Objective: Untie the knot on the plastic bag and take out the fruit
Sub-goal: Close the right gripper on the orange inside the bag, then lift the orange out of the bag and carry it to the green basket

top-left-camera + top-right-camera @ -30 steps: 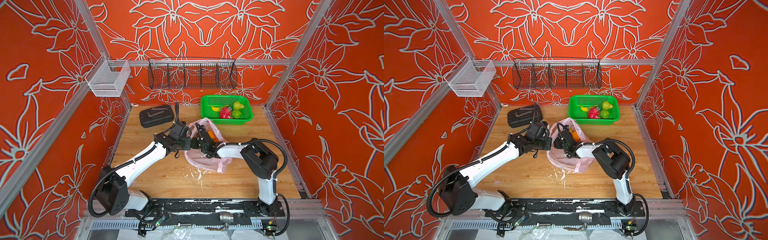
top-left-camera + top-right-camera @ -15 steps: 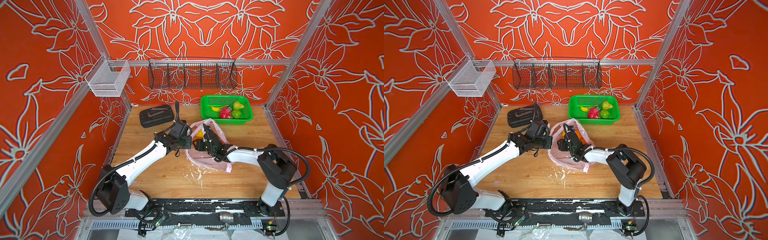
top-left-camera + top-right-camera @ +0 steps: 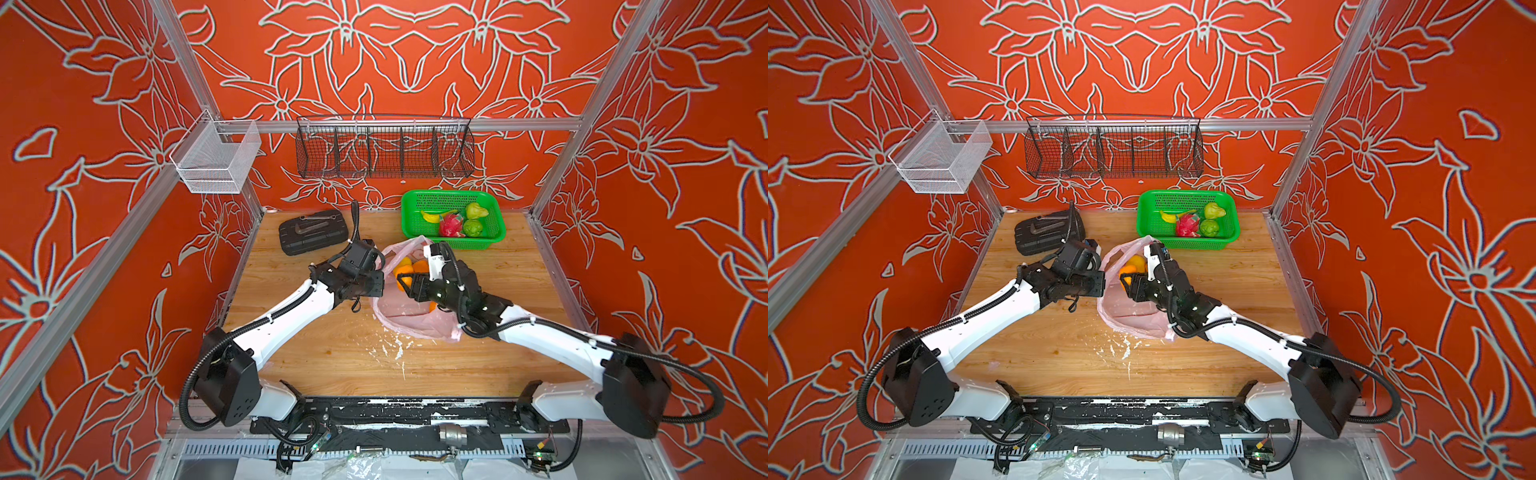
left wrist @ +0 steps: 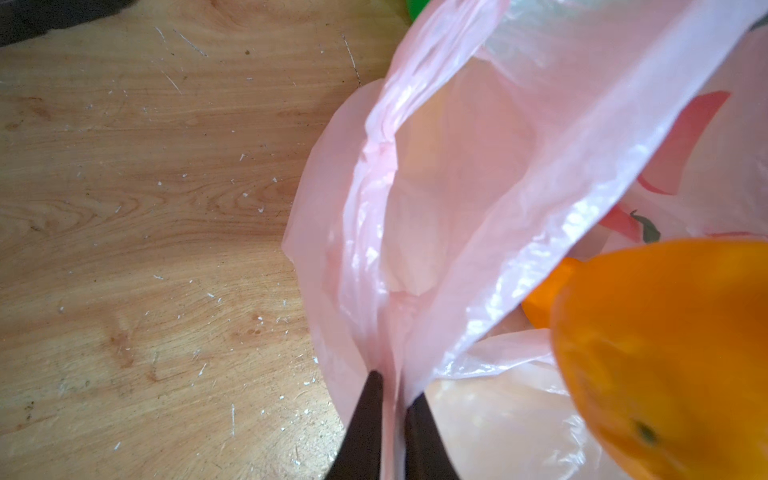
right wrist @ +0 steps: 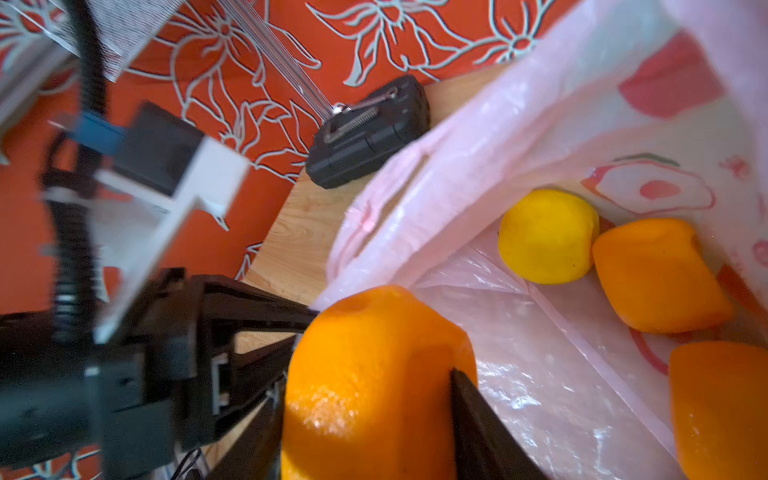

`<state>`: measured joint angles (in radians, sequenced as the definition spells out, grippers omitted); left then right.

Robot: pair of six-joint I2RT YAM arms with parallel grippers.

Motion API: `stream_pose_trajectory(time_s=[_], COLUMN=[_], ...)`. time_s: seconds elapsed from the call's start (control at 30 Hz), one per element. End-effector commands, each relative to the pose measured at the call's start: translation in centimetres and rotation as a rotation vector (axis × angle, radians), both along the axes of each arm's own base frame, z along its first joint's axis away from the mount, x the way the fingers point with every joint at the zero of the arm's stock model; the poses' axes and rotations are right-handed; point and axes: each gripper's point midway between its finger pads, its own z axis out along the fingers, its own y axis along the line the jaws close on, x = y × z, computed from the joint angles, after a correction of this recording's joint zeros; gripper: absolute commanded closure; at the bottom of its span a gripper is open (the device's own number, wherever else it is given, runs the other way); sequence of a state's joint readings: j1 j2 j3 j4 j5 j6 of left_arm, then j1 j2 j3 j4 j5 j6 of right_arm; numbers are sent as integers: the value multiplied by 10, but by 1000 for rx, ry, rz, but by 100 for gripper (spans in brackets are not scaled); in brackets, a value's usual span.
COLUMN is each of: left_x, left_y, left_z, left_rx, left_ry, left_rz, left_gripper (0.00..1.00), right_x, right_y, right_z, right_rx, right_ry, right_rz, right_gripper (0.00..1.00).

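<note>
The pale-pink plastic bag (image 3: 415, 322) (image 3: 1133, 318) lies mid-table with its mouth open; no knot shows. My left gripper (image 4: 397, 386) (image 3: 380, 286) is at the bag's left rim, its fingers closed on a fold of the film (image 4: 457, 166). My right gripper (image 5: 368, 386) (image 3: 405, 286) (image 3: 1127, 286) is shut on an orange (image 5: 374, 374) (image 4: 665, 353) held at the bag's mouth. Inside the bag lie a yellow lemon-like fruit (image 5: 546, 235) and three more oranges (image 5: 656, 274) (image 5: 719, 407).
A green mesh basket (image 3: 415, 199) at the back right holds a banana (image 3: 430, 217), a dragon fruit (image 3: 451, 226) and two green fruits. A black tool case (image 3: 313, 230) lies at the back left. Wire baskets hang on the back wall.
My right arm has swung out to the right and drawn the orange up from inside the bag to its mouth. The left gripper stays at the bag's rim.
</note>
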<state>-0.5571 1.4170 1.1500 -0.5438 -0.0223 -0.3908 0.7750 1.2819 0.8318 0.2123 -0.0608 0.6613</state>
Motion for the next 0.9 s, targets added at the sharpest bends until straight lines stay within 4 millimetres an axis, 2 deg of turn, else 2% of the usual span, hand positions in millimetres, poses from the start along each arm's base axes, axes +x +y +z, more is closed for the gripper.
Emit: stream_pose_trajectory(time_s=[0.0,0.27,0.37,0.47,0.53,0.73,0.87], left_x=[-2,-10,-14,-20,-24,-37,-38], left_y=[-4,-5,-8,-12,-15,-25,-31], left_z=[4,21,34,51,64,106,126], left_rx=[-29,-72,-111,-170,-209,-326,-366], left_ry=[-1,-56,-100,-153,-190,-295,-328], left_rz=[-15,-53,-85,-115,-139,-215,-247], left_gripper=[75,42,21,6,0,3,2], right_x=[-8,-1,11,31,47,95,130], right_y=[-8,-37,-58,-82,-100,-145,-166], right_z=[26,90,107,116,118,117,102], right_rx=[6,-5,-28,-37,-27,10,73], right_ry=[-69,-233,-270,-276,-257,-227,-168], right_rz=[11,-98,-191,-283,-331,-431,-458], right_gripper=[50,49,49,49,49,49,49])
